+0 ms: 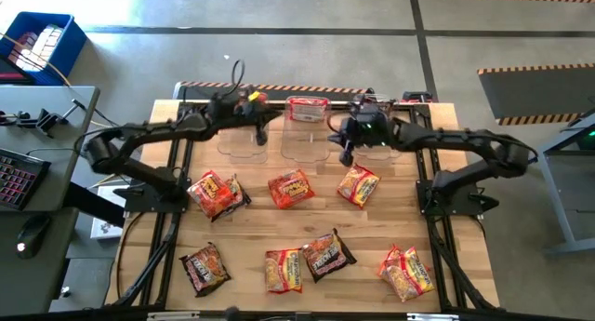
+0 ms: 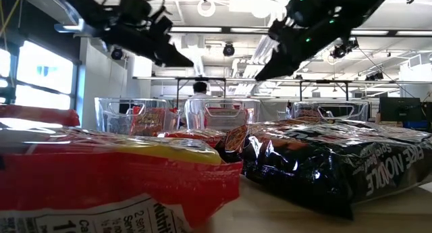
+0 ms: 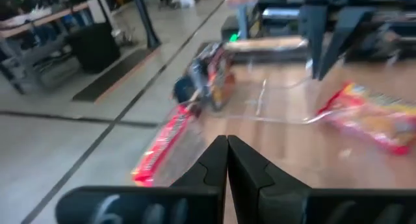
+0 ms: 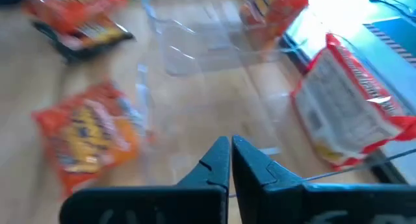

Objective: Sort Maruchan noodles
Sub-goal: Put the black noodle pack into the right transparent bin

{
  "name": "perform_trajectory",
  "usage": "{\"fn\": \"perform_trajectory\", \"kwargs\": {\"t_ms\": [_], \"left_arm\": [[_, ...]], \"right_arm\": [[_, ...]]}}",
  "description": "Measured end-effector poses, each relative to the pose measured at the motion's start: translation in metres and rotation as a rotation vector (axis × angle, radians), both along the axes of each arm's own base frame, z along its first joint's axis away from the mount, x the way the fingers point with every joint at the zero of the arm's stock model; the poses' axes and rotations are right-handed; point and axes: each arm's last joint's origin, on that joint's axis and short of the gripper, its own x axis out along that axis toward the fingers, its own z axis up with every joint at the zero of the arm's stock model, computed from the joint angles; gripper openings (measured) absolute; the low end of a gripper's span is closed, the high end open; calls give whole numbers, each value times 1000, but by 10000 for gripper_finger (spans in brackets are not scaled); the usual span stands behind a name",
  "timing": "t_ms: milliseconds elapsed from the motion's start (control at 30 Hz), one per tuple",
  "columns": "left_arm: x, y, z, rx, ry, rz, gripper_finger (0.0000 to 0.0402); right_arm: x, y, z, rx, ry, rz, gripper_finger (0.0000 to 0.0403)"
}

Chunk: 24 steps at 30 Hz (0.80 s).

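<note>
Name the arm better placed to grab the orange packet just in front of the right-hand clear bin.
Right. The right gripper, shut and empty, hovers by the bins just behind that orange packet. The left gripper, also shut, sits farther off, across the table.

Two dark jointed arms, black cables, green indicator light.

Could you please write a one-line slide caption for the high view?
Both shut grippers, left and right, hover over clear bins with noodle packets scattered below.
</note>
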Motion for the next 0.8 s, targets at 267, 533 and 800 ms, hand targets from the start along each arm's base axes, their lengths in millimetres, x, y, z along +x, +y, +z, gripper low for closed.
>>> {"fn": "perform_trajectory", "kwargs": {"t_ms": [267,533,800], "left_arm": [[-9,-46,-22,-74,-77,-110,3],[-2,-88,-40,-137,-37,-261,3],[6,-126,-39,-205,-53,-398,3]], "right_arm": [[-8,49,-4,114,-35,57,0],[-1,97,-4,174,-27,172,0],[6,157,-24,327,65,409,0]]}}
